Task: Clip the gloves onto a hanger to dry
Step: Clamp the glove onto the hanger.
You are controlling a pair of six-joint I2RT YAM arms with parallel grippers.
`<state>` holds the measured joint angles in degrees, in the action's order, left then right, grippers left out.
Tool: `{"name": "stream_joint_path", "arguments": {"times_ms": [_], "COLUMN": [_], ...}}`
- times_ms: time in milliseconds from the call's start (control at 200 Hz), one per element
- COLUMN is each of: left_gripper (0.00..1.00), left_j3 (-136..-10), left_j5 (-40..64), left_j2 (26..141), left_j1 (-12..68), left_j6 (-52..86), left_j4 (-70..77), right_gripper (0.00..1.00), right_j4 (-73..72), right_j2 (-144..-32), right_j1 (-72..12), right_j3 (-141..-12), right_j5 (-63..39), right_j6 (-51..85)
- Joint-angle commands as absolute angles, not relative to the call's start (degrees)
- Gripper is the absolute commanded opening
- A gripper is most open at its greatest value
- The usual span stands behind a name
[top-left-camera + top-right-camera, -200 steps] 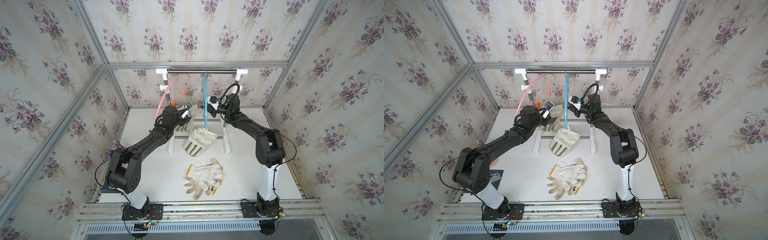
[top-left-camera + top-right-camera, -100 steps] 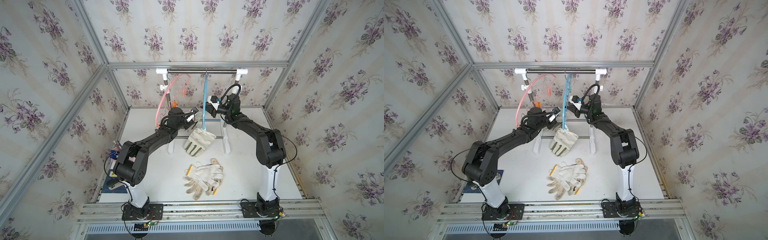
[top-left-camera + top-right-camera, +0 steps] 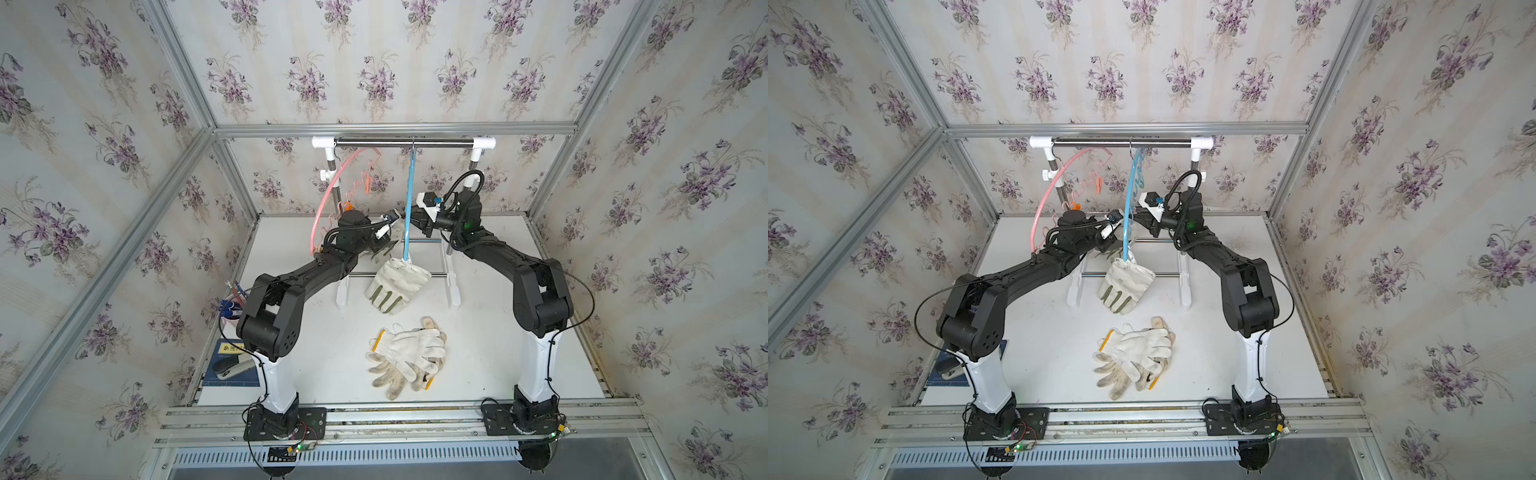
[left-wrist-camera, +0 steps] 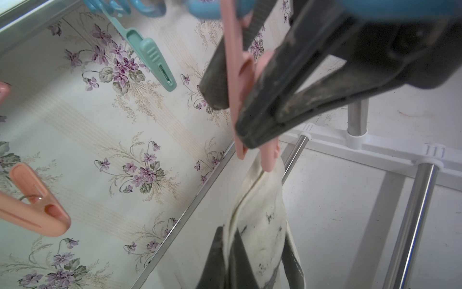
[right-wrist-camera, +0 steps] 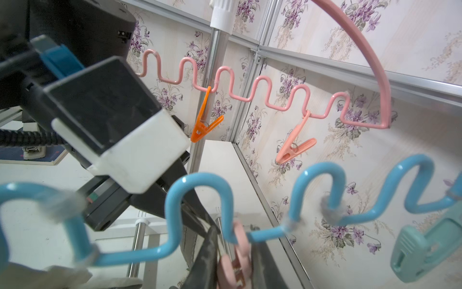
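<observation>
My left gripper [image 4: 226, 265] is shut on the edge of an off-white canvas glove [image 4: 262, 212]. It holds that glove up under the blue hanger [image 3: 409, 199] [image 5: 197, 190]. My right gripper [image 5: 233, 262] is shut on a pink clip [image 5: 237, 250] [image 4: 240, 82] on that hanger and squeezes its handles. The clip's tips stand apart at the glove's top edge. Another canvas glove [image 3: 397, 284] [image 3: 1125, 286] with green finger patches hangs from the hanger's lower end. Several knit gloves [image 3: 409, 355] [image 3: 1133, 359] lie piled on the table's front middle.
A pink hanger [image 3: 332, 191] [image 5: 250, 87] with an orange clip [image 5: 205, 120] and a peach clip [image 5: 292, 147] hangs left of the blue one on the steel rail [image 3: 405, 143]. A teal clip [image 4: 155, 62] hangs close by. Rack feet [image 3: 453, 286] stand mid-table. A stapler and blue pad [image 3: 232, 361] lie far left.
My left arm has swung right from the pink hanger's side, carrying its glove to the blue hanger and the pink clip. The right arm has stayed in place.
</observation>
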<state>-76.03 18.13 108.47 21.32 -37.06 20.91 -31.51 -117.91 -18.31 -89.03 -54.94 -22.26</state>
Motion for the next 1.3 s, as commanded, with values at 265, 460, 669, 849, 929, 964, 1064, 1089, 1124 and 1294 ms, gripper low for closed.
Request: {"name": "stream_joint_path", "arguments": {"times_ms": [265,460,669,849,929,964,1064,1089,1124,1294], "left_gripper": [0.0,0.0,0.0,0.0,0.0,0.0,0.0,0.0,0.0,0.0], "left_j3": [-76.29,-77.32,-77.43,-78.13,-78.52,-78.57,-78.73,-78.79,-78.82,-79.36], "left_j5": [20.21,20.21,20.21,20.21,20.21,20.21,20.21,20.21,20.21,21.77], "left_j2": [107.23,107.05,107.09,107.01,106.97,106.88,106.62,106.57,106.53,106.13], "left_j1": [21.43,21.62,21.7,21.77,21.75,21.75,21.88,21.91,21.97,22.46], "left_j6": [-35.97,-35.76,-35.73,-35.61,-35.67,-35.68,-35.68,-35.61,-35.77,-35.97], "left_j4": [23.48,23.29,23.21,23.06,22.9,22.86,22.7,22.62,22.59,22.24], "right_gripper": [0.11,0.12,0.12,0.11,0.11,0.11,0.11,0.11,0.11,0.12], "right_j4": [-35.66,-35.68,-35.68,-35.75,-35.84,-36.01,-36.63,-36.79,-36.84,-37.08], "right_j2": [-117.51,-117.6,-117.56,-117.65,-117.56,-117.55,-117.6,-117.6,-117.51,-117.57], "right_j1": [-18.19,-18.19,-18.19,-18.23,-18.19,-18.19,-18.19,-18.19,-18.19,-18.22], "right_j3": [-89.21,-89.03,-88.94,-88.52,-88.33,-88.23,-87.89,-87.81,-87.72,-87.54], "right_j5": [-55.99,-55.94,-56.07,-56.16,-56.16,-56.09,-55.97,-56.0,-55.99,-55.85], "right_j6": [-21.32,-21.36,-21.3,-21.28,-21.23,-21.18,-20.86,-20.75,-20.66,-20.65]}}
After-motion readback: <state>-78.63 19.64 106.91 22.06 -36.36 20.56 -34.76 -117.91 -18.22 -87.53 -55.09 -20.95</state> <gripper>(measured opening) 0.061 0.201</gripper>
